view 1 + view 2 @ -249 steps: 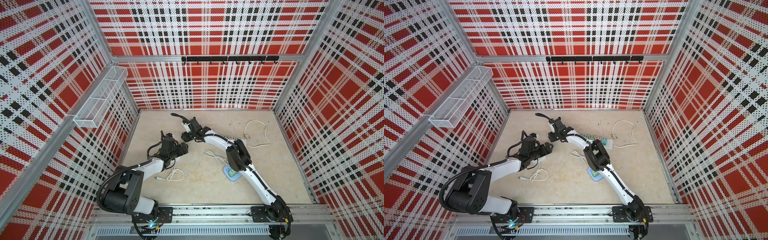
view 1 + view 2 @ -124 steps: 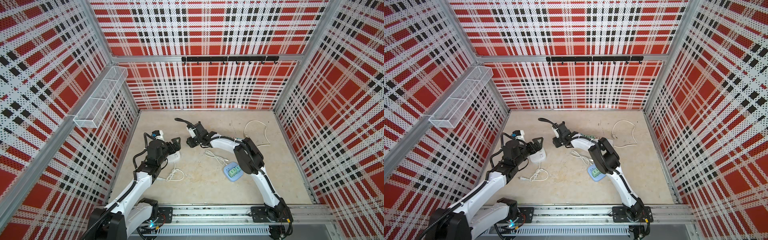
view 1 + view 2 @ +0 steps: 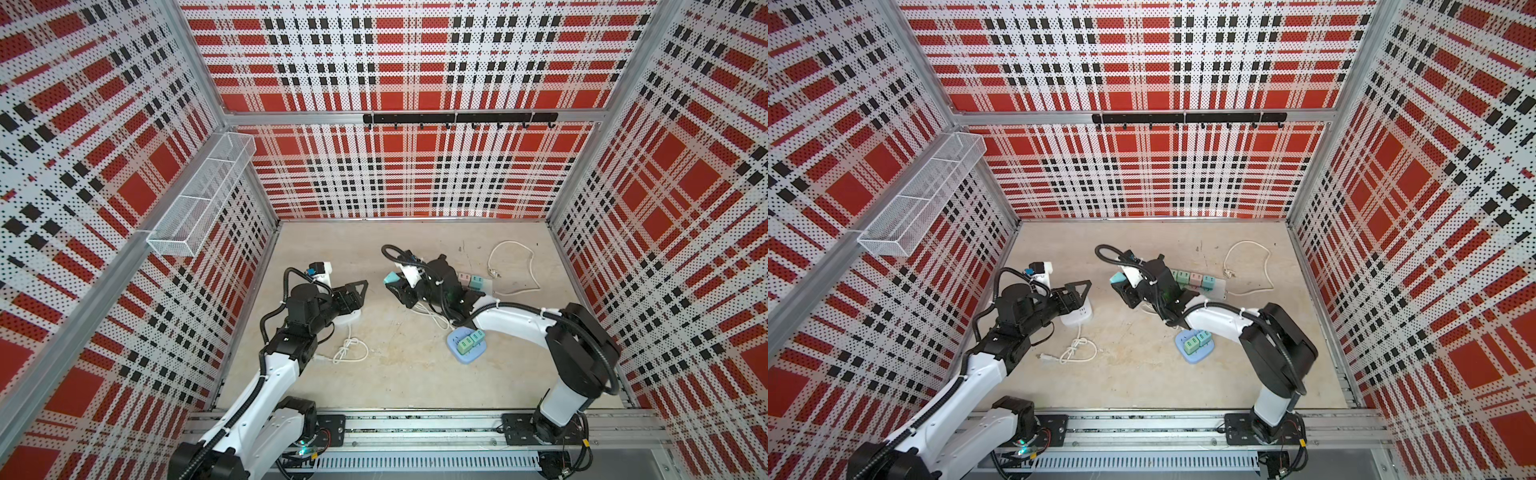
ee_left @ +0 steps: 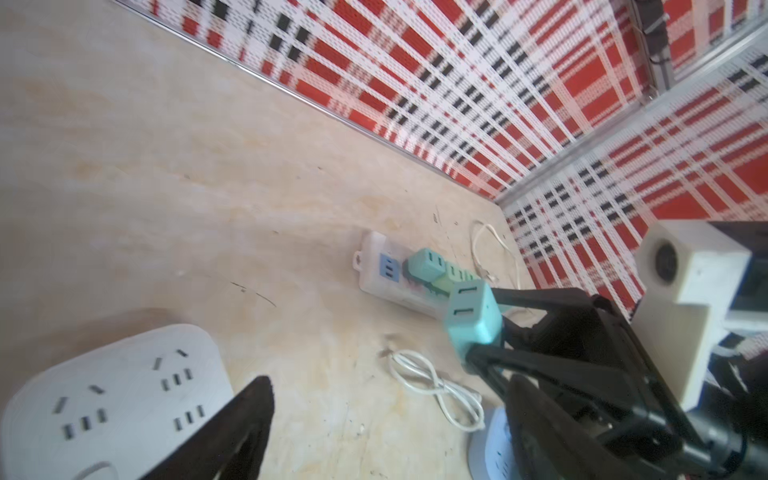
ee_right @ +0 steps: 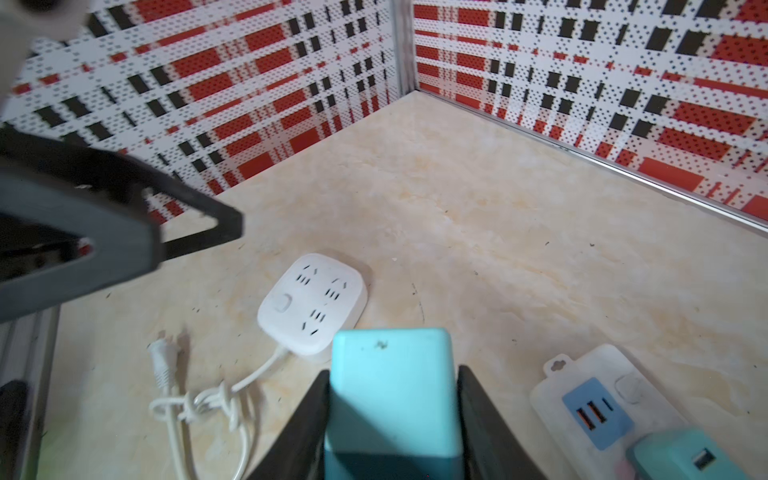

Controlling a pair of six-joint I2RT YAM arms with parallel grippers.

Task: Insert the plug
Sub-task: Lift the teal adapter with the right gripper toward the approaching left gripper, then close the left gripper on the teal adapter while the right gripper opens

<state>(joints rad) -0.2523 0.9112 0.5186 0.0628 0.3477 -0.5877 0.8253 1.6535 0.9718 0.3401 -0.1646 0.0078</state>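
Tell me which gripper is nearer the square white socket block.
Left. The left gripper hangs close over the square white socket block, jaws open. The right gripper, shut on the teal plug, stands well apart from it.

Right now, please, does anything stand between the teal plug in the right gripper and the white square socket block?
Nothing visible lies between the teal plug and the white socket block, only bare table; the open left gripper hangs close beside the block.

Plug [image 5: 390,382]: matt plastic. Socket [image 5: 311,305]: smooth plastic, sl. glossy. Table [image 5: 498,187]: marble-look, matt.
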